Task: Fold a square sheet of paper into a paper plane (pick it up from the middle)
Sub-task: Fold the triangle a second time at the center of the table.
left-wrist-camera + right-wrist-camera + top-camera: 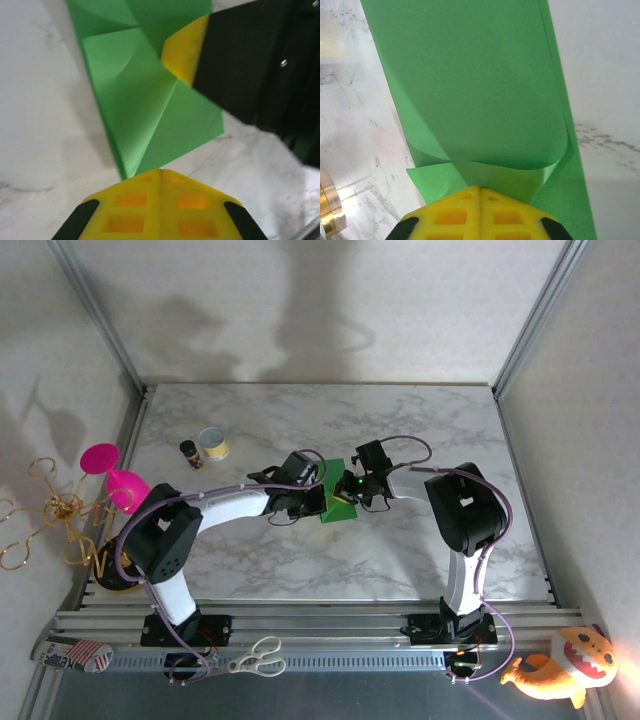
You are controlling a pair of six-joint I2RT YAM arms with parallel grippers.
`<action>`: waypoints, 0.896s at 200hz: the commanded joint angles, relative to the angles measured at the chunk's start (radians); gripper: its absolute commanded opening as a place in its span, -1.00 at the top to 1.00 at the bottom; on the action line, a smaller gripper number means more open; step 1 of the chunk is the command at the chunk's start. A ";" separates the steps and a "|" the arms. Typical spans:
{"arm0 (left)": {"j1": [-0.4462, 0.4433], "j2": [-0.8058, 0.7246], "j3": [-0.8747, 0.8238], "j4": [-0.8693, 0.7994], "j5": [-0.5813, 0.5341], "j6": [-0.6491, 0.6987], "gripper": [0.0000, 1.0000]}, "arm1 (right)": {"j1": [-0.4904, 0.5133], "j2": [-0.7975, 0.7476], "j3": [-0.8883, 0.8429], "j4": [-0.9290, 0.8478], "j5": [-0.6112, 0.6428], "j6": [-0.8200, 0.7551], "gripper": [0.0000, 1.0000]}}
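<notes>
green sheet of paper (336, 498) (150, 115) (470, 90): partly folded, lying near the middle of the marble bench (420, 430), between the two end effectors.
paper edges: left wrist view shows diagonal flaps meeting at a crease; right wrist view shows a soft curled fold, not flattened.
left end effector (318, 502) (161, 172): yellow fingers together, tip at the paper's near corner.
right end effector (352, 487) (480, 189): fingers together, tip at the curled fold.
open room: bare marble beyond, right of and nearer than the paper.
far left: tin can (212, 444) and small dark bottle (191, 454), well apart from the paper.
writing: can's label too small to read.
</notes>
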 commanded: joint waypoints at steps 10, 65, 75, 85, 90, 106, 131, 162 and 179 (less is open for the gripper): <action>0.001 0.084 0.037 0.104 0.036 -0.101 1.00 | -0.011 0.093 -0.045 -0.134 0.136 0.014 0.91; 0.001 0.145 0.038 0.027 -0.028 -0.072 1.00 | -0.011 0.068 -0.037 -0.121 0.109 0.017 0.91; 0.001 0.151 0.032 0.019 -0.034 -0.066 1.00 | -0.012 0.054 -0.026 -0.117 0.098 0.015 0.91; 0.001 0.155 0.026 0.012 -0.039 -0.061 1.00 | -0.012 0.034 -0.019 -0.103 0.084 0.010 0.91; 0.001 0.157 0.024 0.007 -0.042 -0.057 1.00 | -0.013 0.022 -0.015 -0.094 0.077 0.007 0.91; 0.001 0.161 0.020 -0.004 -0.049 -0.047 1.00 | -0.015 -0.020 -0.004 -0.060 0.045 -0.005 0.91; 0.001 0.165 0.018 -0.010 -0.045 -0.033 1.00 | -0.014 -0.074 -0.020 0.006 -0.014 -0.028 0.90; -0.001 0.167 0.020 -0.009 -0.038 -0.025 1.00 | 0.019 -0.074 -0.028 -0.001 -0.032 -0.057 0.90; -0.001 0.166 0.020 -0.010 -0.040 -0.024 1.00 | 0.039 -0.058 -0.027 -0.009 -0.034 -0.059 0.90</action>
